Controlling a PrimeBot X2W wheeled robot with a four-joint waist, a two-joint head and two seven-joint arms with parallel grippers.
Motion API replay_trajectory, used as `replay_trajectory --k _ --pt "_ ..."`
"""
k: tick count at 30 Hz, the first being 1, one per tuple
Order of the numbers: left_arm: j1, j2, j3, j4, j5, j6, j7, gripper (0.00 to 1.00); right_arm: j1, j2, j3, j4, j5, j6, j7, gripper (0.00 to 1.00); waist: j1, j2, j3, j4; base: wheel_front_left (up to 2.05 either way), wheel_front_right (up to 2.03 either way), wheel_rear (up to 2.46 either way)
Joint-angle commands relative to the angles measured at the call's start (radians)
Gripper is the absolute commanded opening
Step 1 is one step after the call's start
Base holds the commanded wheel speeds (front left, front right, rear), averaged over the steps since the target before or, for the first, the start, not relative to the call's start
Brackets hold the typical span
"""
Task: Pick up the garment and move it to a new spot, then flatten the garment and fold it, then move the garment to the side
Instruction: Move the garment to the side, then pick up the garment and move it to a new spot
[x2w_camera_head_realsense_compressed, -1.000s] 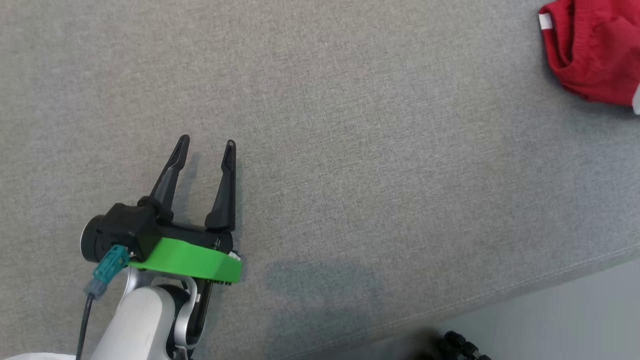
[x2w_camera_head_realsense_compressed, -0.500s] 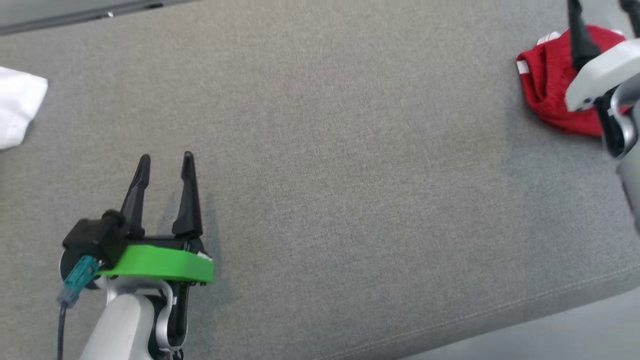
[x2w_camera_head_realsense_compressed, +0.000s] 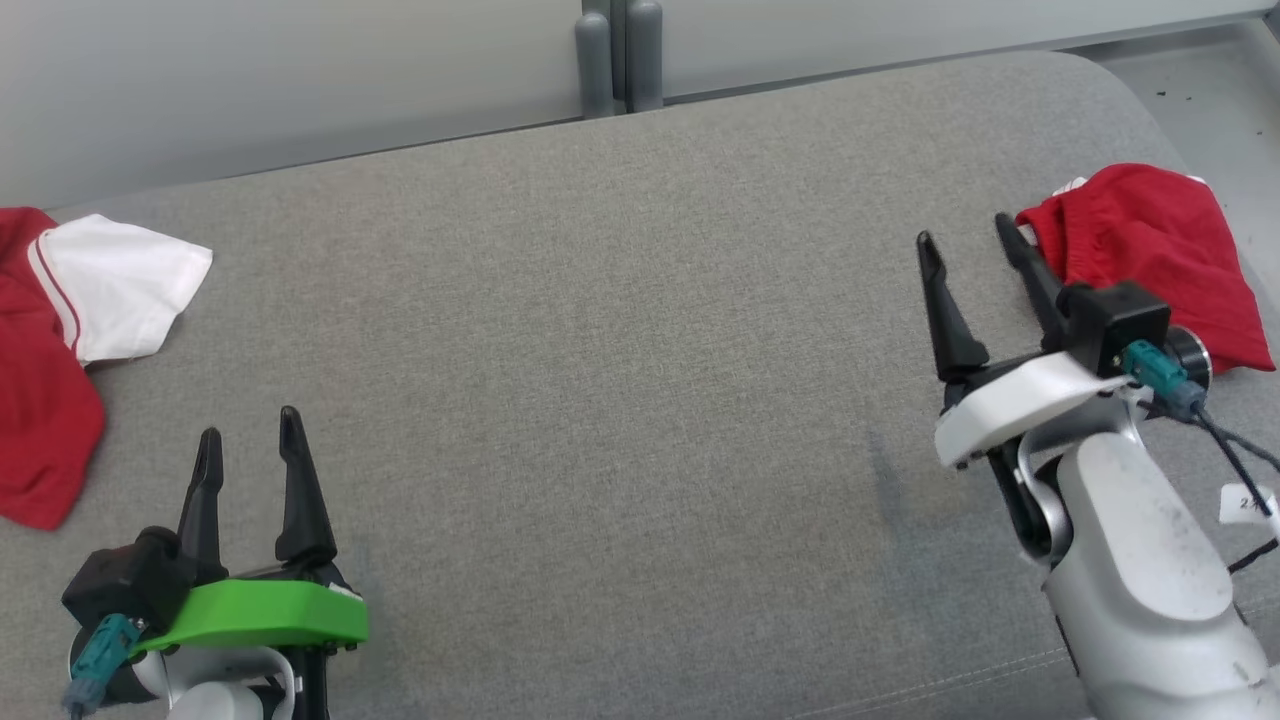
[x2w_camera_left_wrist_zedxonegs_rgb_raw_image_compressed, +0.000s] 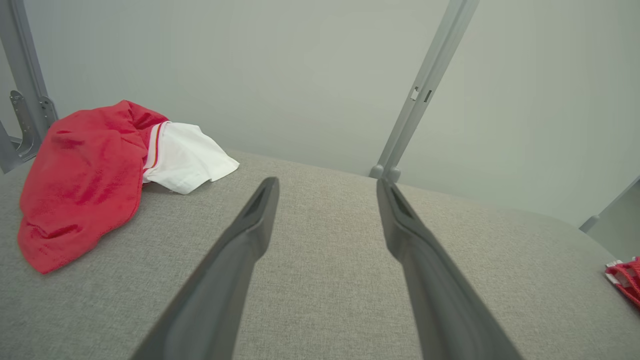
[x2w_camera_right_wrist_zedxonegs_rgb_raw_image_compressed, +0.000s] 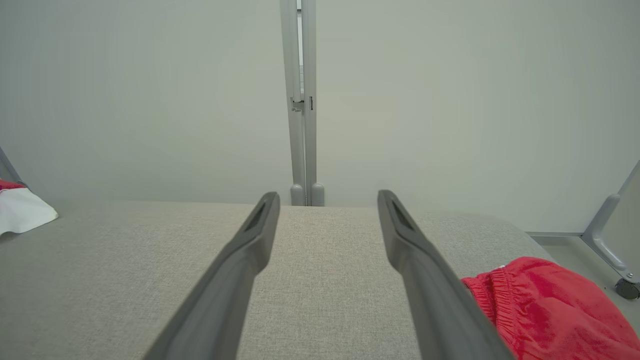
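- Red-and-white garment (x2w_camera_head_realsense_compressed: 40, 400) sits at the far left edge, rumpled. It has a red terry-looking body and a smooth white sleeve with thin red stripes, and it is well apart from both hands.
- Left hand (x2w_camera_head_realsense_compressed: 249, 424) is near left, well above the cloth cover. Its two long dark tapered fingers are spread wide with nothing between them.
- Tabletop (x2w_camera_head_realsense_compressed: 620, 350) is padded, with a grey woven cover, rounded corners and a seam along the near edge. The middle is bare, which makes it a good spot to lay out and flatten a garment.
- Grey post (x2w_camera_head_realsense_compressed: 618, 55) stands behind the far edge, against a plain pale wall.
- Right hand (x2w_camera_head_realsense_compressed: 964, 230) is at the right, fingers fully apart and gripping nothing. Its right finger is just beside the red garment's left edge; I cannot tell if it touches.
- Red garment (x2w_camera_head_realsense_compressed: 1150, 235) lies at the far right corner in a soft bunched heap. It looks like shorts, with a gathered elastic waistband facing the hand and a bit of white at the far edge.
- It is probably the pick target, and the pick has not started.
- To do it well, shift the right hand right and down, straddle the thick waistband fold and pinch several layers. Thin fabric slips, so close fully before lifting.
- Then lift clear of the edge and carry it left to the bare middle.
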Motion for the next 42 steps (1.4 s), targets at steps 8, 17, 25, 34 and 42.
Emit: replay_trajectory --k 8,17,25,34,42 --pt "0.076 -0.027 0.014 -0.005 0.014 -0.006 -0.008 1.00 0.228 0.100 -0.066 -0.183 -0.120 0.000 0.034 1.00 0.0001 0.0002 -0.061 0.027 0.00 0.00 0.00" --pt "0.141 -0.046 0.034 -0.003 0.032 -0.009 -0.008 1.00 0.388 0.128 -0.072 -0.347 -0.138 0.000 0.085 1.00 0.0001 0.0002 -0.100 0.060 0.00 0.00 0.00" --pt "0.154 -0.066 0.035 -0.001 0.044 -0.018 -0.007 1.00 0.419 0.129 -0.057 -0.373 -0.117 0.000 0.103 1.00 0.0001 0.0002 -0.110 0.097 0.00 0.00 0.00" --pt "0.147 -0.072 0.036 0.002 0.055 -0.021 -0.007 1.00 0.428 0.129 -0.056 -0.372 -0.109 0.000 0.106 1.00 0.0001 0.0002 -0.112 0.112 0.00 0.00 0.00" --pt "0.146 -0.070 0.032 0.004 0.064 -0.018 -0.007 1.00 0.430 0.129 -0.053 -0.370 -0.100 0.000 0.104 1.00 0.0001 0.0002 -0.114 0.113 0.00 0.00 0.00"
